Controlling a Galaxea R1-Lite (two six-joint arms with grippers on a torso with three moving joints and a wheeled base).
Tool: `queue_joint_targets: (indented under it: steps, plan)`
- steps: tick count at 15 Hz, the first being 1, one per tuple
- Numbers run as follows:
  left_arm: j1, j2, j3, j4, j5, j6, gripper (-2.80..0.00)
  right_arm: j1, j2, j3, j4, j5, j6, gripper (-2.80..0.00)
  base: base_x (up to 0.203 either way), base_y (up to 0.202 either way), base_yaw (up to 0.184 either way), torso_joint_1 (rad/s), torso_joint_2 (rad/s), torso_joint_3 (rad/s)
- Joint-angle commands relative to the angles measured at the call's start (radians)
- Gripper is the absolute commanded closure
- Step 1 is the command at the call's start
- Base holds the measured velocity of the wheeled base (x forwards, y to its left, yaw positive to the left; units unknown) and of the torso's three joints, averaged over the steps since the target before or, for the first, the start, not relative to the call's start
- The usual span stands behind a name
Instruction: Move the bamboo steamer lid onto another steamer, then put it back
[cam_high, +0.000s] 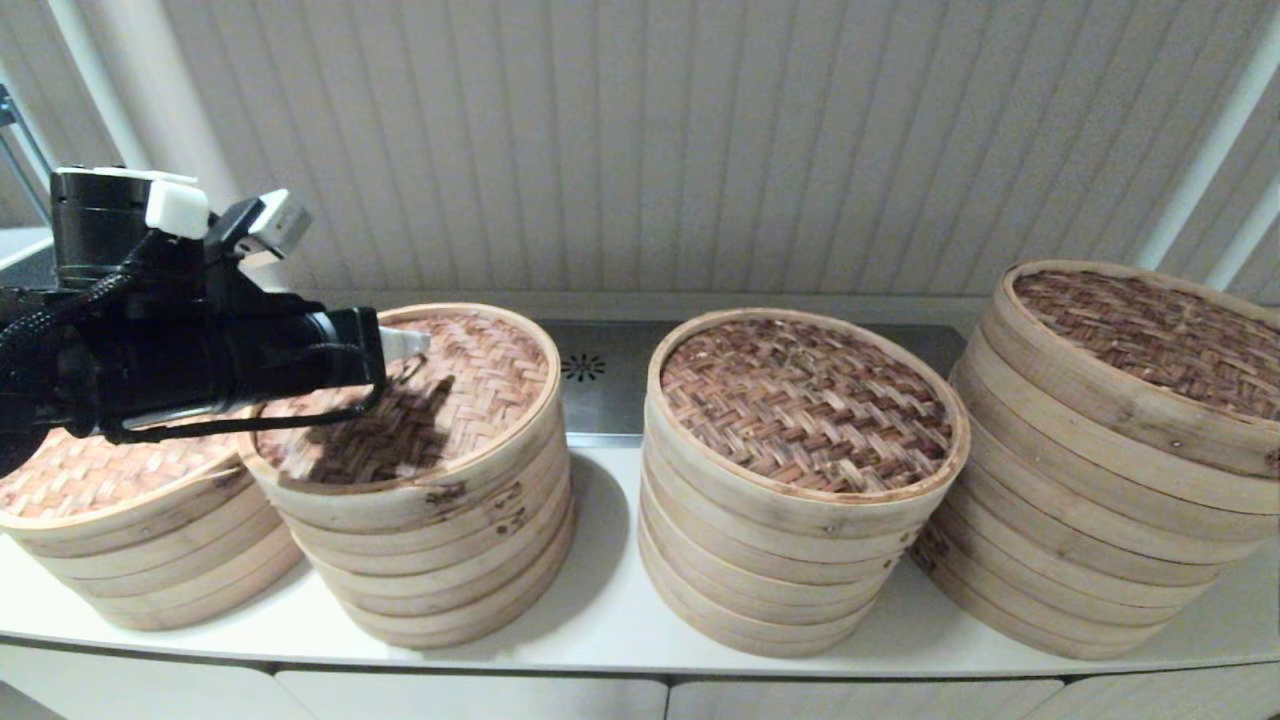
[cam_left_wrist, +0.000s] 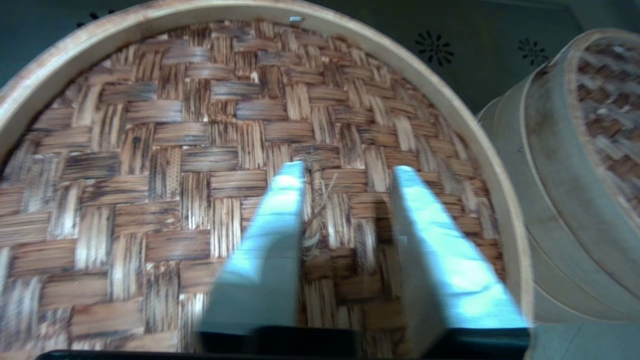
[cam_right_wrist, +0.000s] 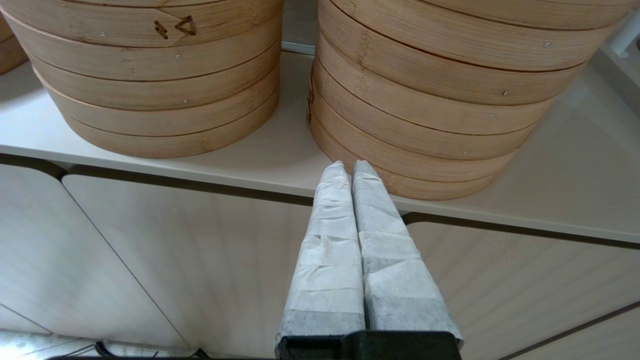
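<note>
Several bamboo steamer stacks stand in a row on a white counter. The second stack from the left carries a woven bamboo lid (cam_high: 470, 385) (cam_left_wrist: 210, 150) with a small twisted cord handle (cam_left_wrist: 315, 210) at its middle. My left gripper (cam_high: 415, 343) (cam_left_wrist: 347, 172) hovers just over that lid, open, its taped fingers (cam_left_wrist: 272, 240) on either side of the cord handle without closing on it. My right gripper (cam_right_wrist: 348, 167) hangs below the counter's front edge, shut and empty, in front of the rightmost stack (cam_right_wrist: 425, 90).
The far-left stack (cam_high: 120, 520) sits lower, under my left arm. A third stack (cam_high: 800, 470) and a taller, wider fourth stack (cam_high: 1120, 440) stand to the right. A metal panel with vent holes (cam_high: 583, 367) runs behind them. The counter edge (cam_right_wrist: 250, 182) tops cabinet doors.
</note>
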Motion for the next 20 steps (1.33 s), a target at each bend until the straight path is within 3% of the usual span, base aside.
queue_joint_targets:
  steps: [1,5,6,11,14,17,20]
  plan:
    - [0.001,-0.044,0.008,0.000,0.000,-0.001,-2.80,0.000,-0.005,0.000,0.001,0.001,-0.001,0.00,0.000,0.000,0.000,0.000,0.00,0.000]
    - [0.021,-0.190,0.026,0.030,0.012,0.000,-2.80,0.000,-0.005,0.000,0.001,0.001,-0.001,0.00,0.000,0.000,0.000,0.000,0.00,0.000]
    - [0.032,-0.253,0.039,0.050,0.019,0.004,0.00,0.000,-0.005,0.000,0.001,0.001,-0.001,0.00,0.000,0.000,0.000,0.000,0.00,0.000]
    - [0.176,-0.617,0.227,0.119,0.037,0.104,0.00,0.000,-0.005,0.001,-0.001,-0.002,-0.001,0.00,0.000,0.000,0.000,0.000,0.00,0.000]
    - [0.309,-0.824,0.335,0.169,0.041,0.151,0.00,0.000,-0.005,0.001,-0.001,-0.002,0.000,0.00,0.000,0.000,0.000,0.000,0.00,0.000]
    - [0.348,-1.029,0.435,0.278,0.034,0.171,0.00,0.000,-0.005,0.000,-0.001,-0.001,-0.001,0.00,0.000,0.000,0.000,0.000,0.00,0.000]
    - [0.356,-1.199,0.613,0.341,0.029,0.184,0.00,0.000,-0.005,0.001,-0.001,-0.001,0.001,0.00,0.000,0.000,0.000,0.000,0.00,0.000]
